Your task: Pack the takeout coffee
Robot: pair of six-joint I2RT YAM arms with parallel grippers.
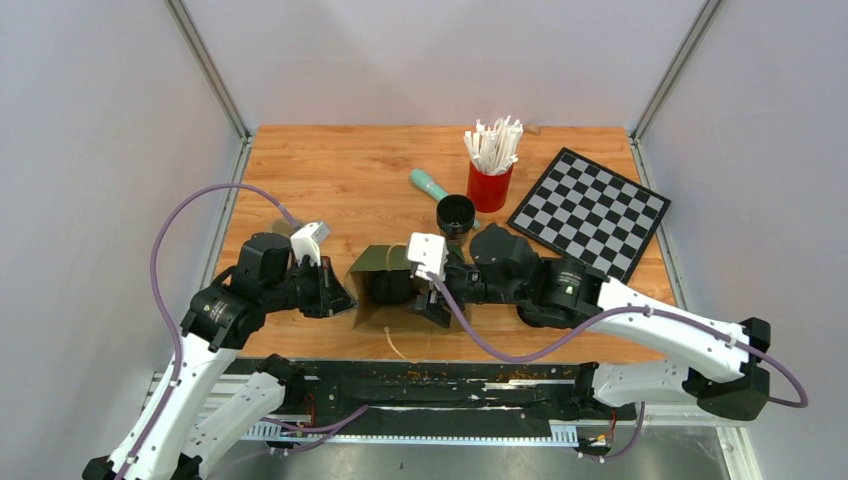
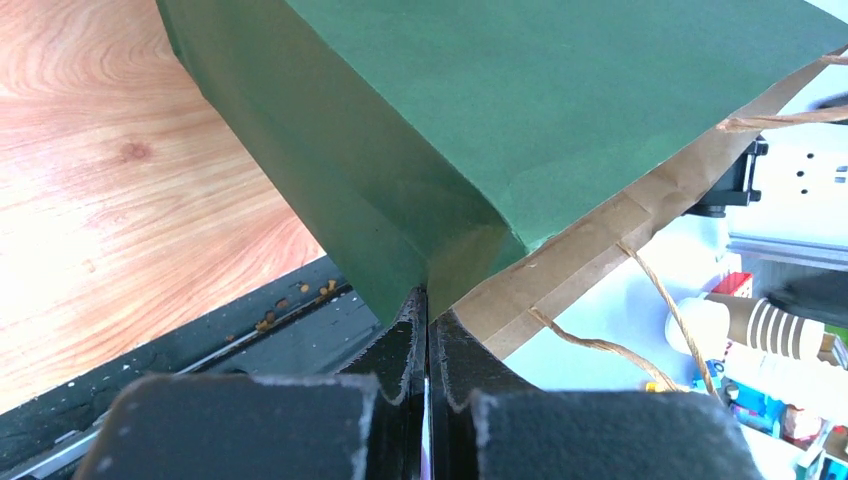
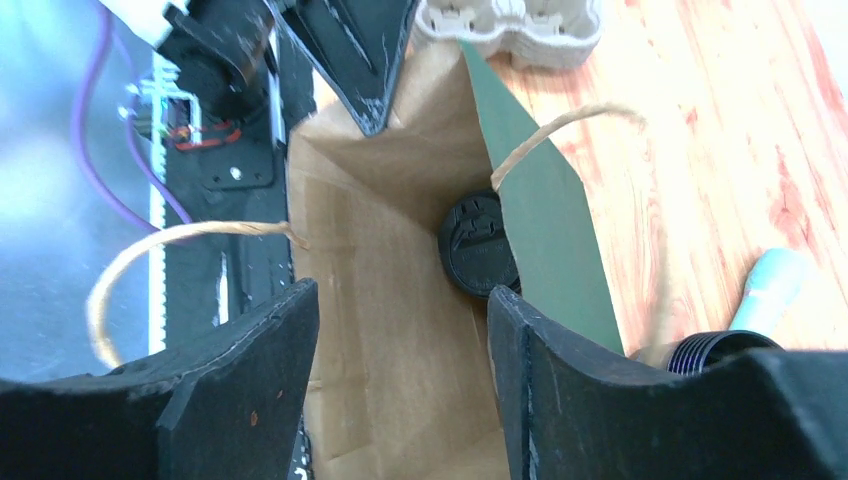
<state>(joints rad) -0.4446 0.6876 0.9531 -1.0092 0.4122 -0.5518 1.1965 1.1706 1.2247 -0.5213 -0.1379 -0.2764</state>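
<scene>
While the left claw (image 1: pixel 345 298) pinches the near edge of the paper bag (image 1: pixel 378 262), the top view shows the bag standing upright mid-table, mouth facing up. We see something dark inside it. A second dark cup (image 1: pixel 456 213), a red cup of stirrers (image 1: pixel 489 185), a teal thing (image 1: pixel 428 183) and a checkered board (image 1: pixel 590 212) sit behind it, apart from the bag.

In the left wrist view the left claw (image 2: pixel 428 330) is pressed tight on a fold of the bag (image 2: pixel 520 120). No gap shows between the fingers, and a string handle (image 2: pixel 660 280) hangs loose beside it.

In the right wrist view the right claw (image 3: pixel 400 300) stands fairly wide at the bag's mouth, with nothing between the fingers. The coffee cup (image 3: pixel 478 245), black lid toward us, sits deep in the bag (image 3: pixel 380 200) against the green side. A pulp tray (image 3: pixel 510 25) lies beyond the bag.

We judge that the cup is in and the step is getting the right claw out. To do it well:
- Pull straight up along the bag's length.
- Leave the fingers parted so they don't drag the paper.
- Stay between the two string handles (image 3: pixel 560 125), since a snag would tug the bag and tip the cup.
- Have the left hold its pinch so the mouth stays open.
</scene>
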